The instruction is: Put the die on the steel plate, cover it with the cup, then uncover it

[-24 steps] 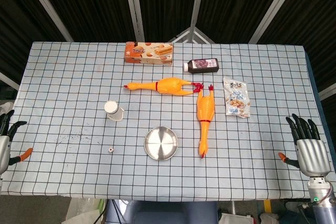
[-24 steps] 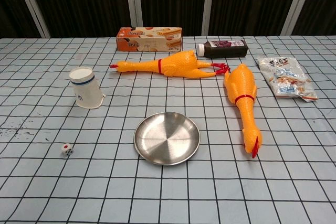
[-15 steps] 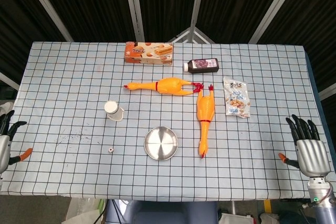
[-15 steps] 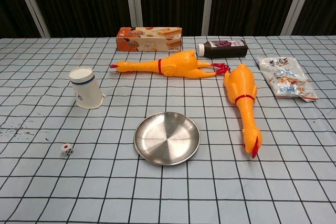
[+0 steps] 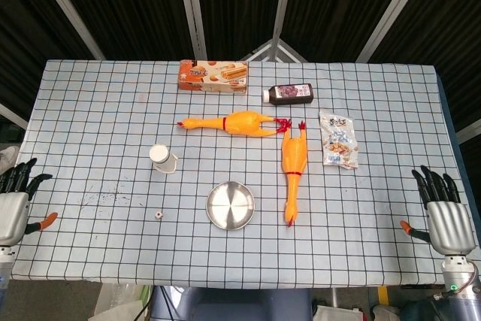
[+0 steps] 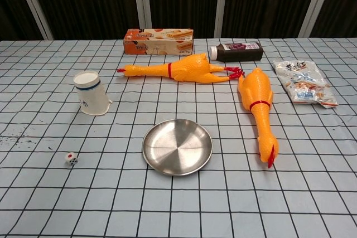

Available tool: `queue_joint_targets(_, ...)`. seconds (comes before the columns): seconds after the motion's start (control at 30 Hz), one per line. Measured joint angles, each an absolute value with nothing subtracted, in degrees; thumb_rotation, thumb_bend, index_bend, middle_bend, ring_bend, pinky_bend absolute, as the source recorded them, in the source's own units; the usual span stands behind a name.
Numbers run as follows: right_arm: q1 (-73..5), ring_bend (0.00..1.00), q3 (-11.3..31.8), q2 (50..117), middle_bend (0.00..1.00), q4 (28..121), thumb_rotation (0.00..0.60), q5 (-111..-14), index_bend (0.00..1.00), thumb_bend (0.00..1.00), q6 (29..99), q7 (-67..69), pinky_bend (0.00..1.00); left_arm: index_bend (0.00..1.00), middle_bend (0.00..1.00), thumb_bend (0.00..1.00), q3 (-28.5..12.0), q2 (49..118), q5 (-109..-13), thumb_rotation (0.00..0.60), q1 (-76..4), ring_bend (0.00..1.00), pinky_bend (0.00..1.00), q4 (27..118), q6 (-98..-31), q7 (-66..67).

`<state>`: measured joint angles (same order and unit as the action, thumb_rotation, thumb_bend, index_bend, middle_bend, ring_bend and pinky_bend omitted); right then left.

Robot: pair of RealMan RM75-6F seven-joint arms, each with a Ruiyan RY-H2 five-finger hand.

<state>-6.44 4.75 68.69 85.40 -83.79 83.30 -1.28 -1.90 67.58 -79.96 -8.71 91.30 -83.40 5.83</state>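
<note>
The die (image 5: pixel 158 216) sits at 3 o'clock from the left hand (image 5: pixel 15 203), well apart. Both that hand and the right hand (image 5: pixel 445 212) hold nothing, fingers spread.

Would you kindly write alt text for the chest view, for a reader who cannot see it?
An empty steel plate sits on a checked tablecloth, with a small white die to its left and an upturned paper cup farther back. Two rubber chickens, a biscuit box, a dark bottle and a snack packet lie behind and right; no hands show.

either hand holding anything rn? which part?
Nothing held. Left hand and right hand are empty, fingers apart, at the table edges; die lies untouched.
</note>
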Motion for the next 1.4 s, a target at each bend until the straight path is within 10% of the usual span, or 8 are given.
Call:
queue_joint_targets(0.5,-6.49,0.09,4.85,67.86,0.0,86.62,0.6,-82.04,0.05,0.02,81.49,-0.98,0.0,0.31,0.0,0.26,-1.72,66.81,-83.58,0.6,-17.85,0.0,0.0,101.42,-69.9,14.87)
queue_joint_targets(1.4,-6.71,0.09,5.08,67.29,0.0,87.0,0.6,-80.26,0.05,0.02,79.46,-0.23,0.0,0.34,0.0,0.27,-3.21,81.12,-55.89,0.6,-32.3,0.0,0.0,102.77,-58.21,46.42)
